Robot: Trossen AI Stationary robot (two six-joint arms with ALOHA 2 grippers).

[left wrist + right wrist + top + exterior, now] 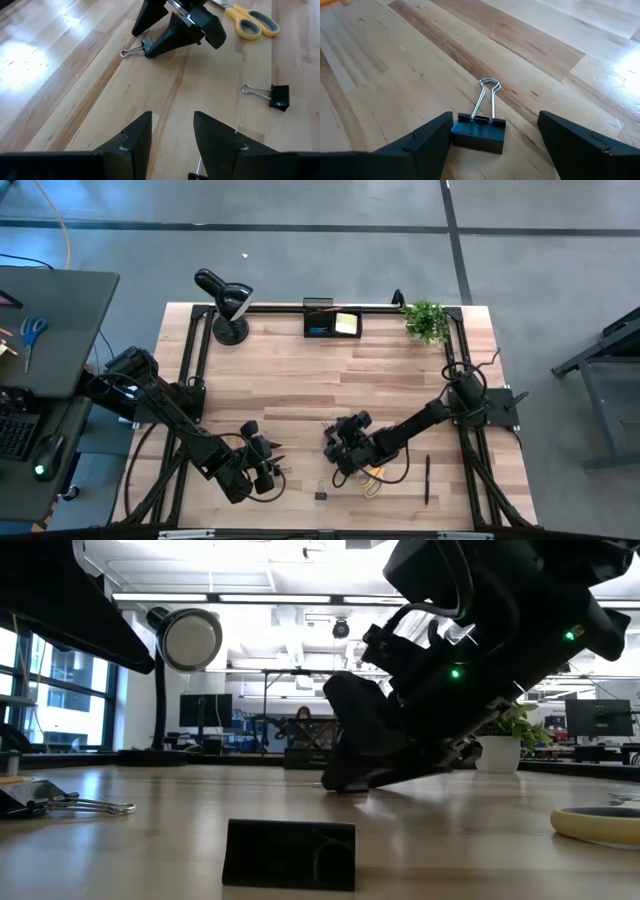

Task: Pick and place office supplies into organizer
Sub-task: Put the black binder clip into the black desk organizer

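Observation:
A black binder clip (479, 132) lies flat on the table, its wire handles pointing away from my right gripper (492, 142). That gripper is open and slants down over the clip, one finger on each side of it; it also shows in the high view (335, 445). My left gripper (172, 135) hovers open near the table's front edge (265, 465) with nothing between its fingers. A second binder clip (272, 95) lies nearer the front (321, 495), beside the yellow-handled scissors (372, 480). The black organizer (333, 320) stands at the far edge with a yellow sticky-note pad (347, 323) in it. My right gripper has one fingertip (442, 131) right at one short end of the binder clip's black body (457, 134); I cannot tell whether it touches. The other finger (555, 132) stands well clear of the clip's opposite end. The clip rests on the table.
A black pen (427, 478) lies near the right front. Another clip's wire handles (90, 806) show by my left gripper. A black desk lamp (228, 305) and a small green plant (427, 320) stand along the far edge. Bare wood lies in the table's middle.

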